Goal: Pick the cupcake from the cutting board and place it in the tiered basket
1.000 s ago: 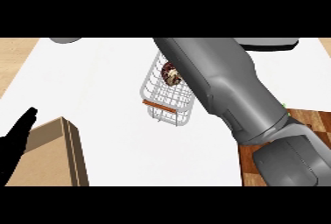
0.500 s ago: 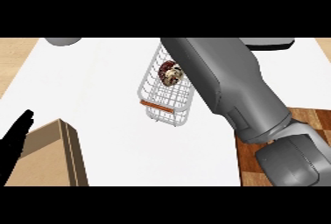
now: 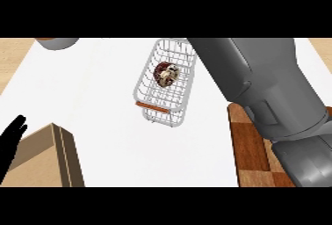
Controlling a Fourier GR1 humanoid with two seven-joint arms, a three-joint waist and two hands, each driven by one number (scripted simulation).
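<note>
Head view: the left hand (image 3: 12,140) shows at the lower left edge, black fingers straight and pointing up, holding nothing, resting beside a tan wooden box (image 3: 48,158). The right forearm (image 3: 272,96) crosses the right side of the view as a thick grey mass running to the top edge; its hand is out of sight, so whether it is open or closed cannot be told. No writing or labels can be read anywhere. The white wire tiered basket (image 3: 162,99) stands on the white counter (image 3: 130,154), and the cupcake (image 3: 166,74) lies inside its upper part. The wooden cutting board (image 3: 250,149) lies at the right, partly under the forearm. A grey round object (image 3: 59,42) sits at the top left.
</note>
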